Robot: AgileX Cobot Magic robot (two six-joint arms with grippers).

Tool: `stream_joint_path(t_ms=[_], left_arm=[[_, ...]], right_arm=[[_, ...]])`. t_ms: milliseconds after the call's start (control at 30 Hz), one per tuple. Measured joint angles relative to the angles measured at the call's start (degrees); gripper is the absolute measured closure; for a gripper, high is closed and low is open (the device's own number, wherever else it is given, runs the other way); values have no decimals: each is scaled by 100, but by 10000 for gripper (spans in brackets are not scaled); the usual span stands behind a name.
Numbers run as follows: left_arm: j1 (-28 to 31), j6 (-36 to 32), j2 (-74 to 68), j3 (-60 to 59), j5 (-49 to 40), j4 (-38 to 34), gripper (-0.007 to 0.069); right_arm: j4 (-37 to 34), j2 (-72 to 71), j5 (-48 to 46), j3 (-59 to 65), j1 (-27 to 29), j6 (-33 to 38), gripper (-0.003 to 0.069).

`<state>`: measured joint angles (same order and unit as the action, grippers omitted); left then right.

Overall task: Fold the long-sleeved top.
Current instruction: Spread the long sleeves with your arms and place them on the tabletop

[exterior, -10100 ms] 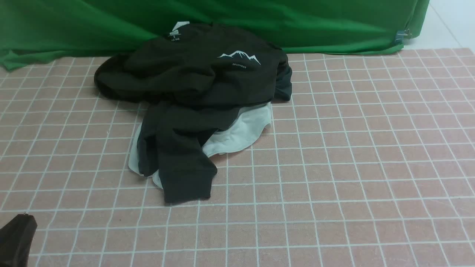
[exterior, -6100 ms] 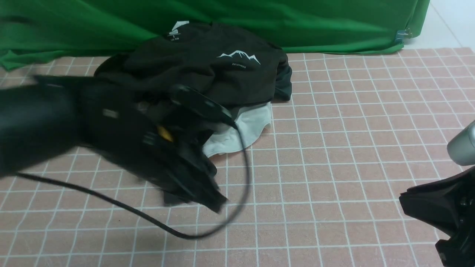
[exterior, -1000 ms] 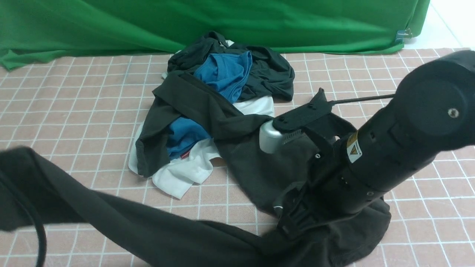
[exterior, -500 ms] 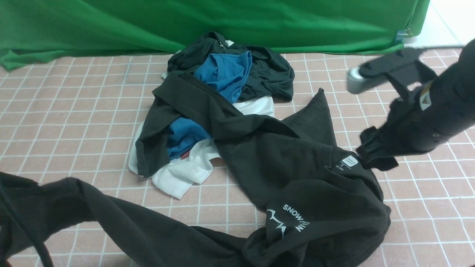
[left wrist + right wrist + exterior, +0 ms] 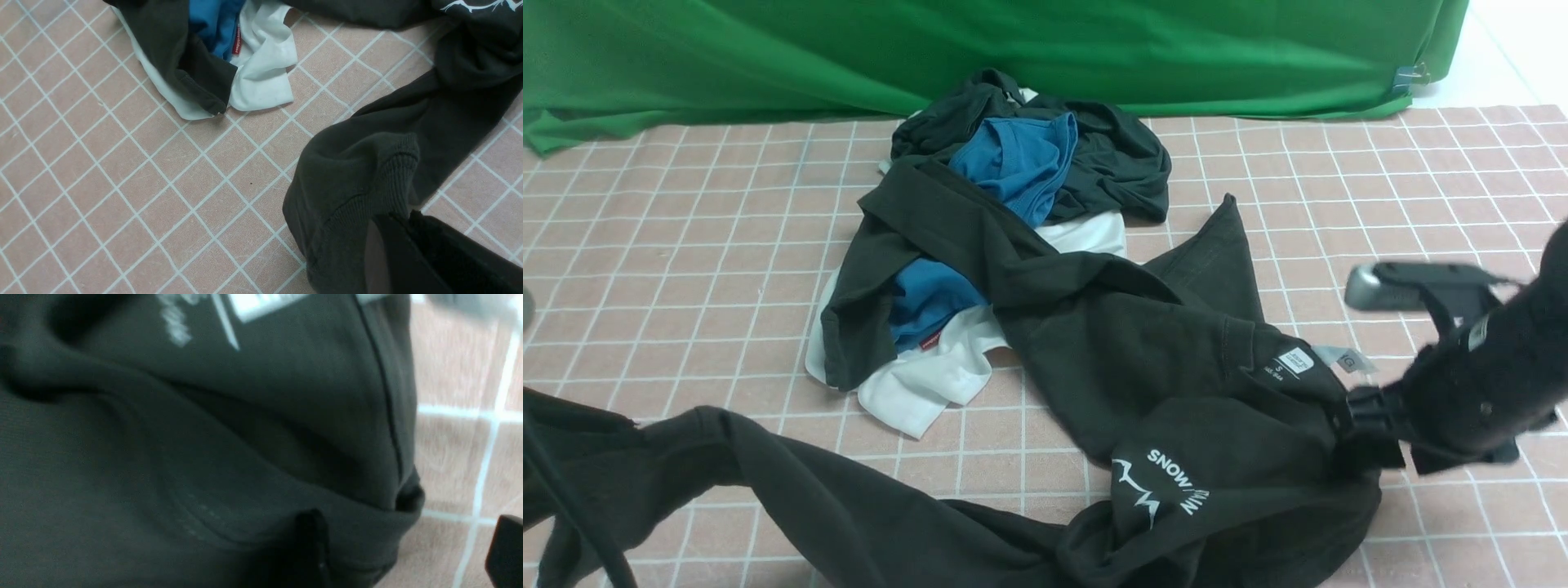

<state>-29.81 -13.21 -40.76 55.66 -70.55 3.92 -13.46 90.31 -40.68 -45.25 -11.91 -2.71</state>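
The long-sleeved top [image 5: 1176, 384] lies crumpled across the near half of the mat, its white "SNOW MOUNTAIN" logo [image 5: 1164, 490] and neck label [image 5: 1294, 359] facing up. One sleeve [image 5: 809, 490] stretches to the lower left, where my left gripper [image 5: 402, 215] is shut on its ribbed cuff [image 5: 367, 183]. The other sleeve [image 5: 947, 220] drapes over the clothes pile. My right gripper [image 5: 1364, 429] is at the top's right edge near the collar. Its jaws are open [image 5: 408, 547]: one finger [image 5: 311, 543] rests against the fabric fold, the other [image 5: 506, 547] is over bare mat.
A pile at the back holds a blue T-shirt [image 5: 1021, 159], a white garment [image 5: 931, 384] and a smaller dark garment [image 5: 1115, 159]. Green cloth [image 5: 1013, 49] hangs behind. The pink tiled mat [image 5: 686, 245] covers the table.
My right arm lifted off the top, swung out right, then came down to the top's right edge with jaws open. That uncovered the logo. The left sleeve stays held.
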Motion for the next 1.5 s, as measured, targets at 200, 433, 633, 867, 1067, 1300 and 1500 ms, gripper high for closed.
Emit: stream_joint_path(t_ms=[200, 433, 633, 867, 1067, 1300, 1500], left_arm=[[0, 0, 0, 0, 42, -41, 587], [0, 0, 0, 0, 200, -48, 587], [0, -5, 0, 0, 290, -61, 587], [0, -33, 0, 0, 293, -61, 587], [0, -220, 0, 0, 308, -61, 587], [0, -260, -72, 147, 2124, -87, 587], [0, -547, -358, 704, 2926, -678, 587]], right_arm=[[-340, -25, 499, 586, 14, 67, 100], [-569, -106, 937, 790, -163, 395, 183], [-739, -64, 1343, 810, -740, 402, 323], [-638, -75, 1278, 748, -896, 523, 524], [452, -1006, -61, 0, -933, 164, 583], [1505, -2394, -1285, -2164, -718, -308, 583], [2084, -2660, -2304, -4001, 192, -239, 583]])
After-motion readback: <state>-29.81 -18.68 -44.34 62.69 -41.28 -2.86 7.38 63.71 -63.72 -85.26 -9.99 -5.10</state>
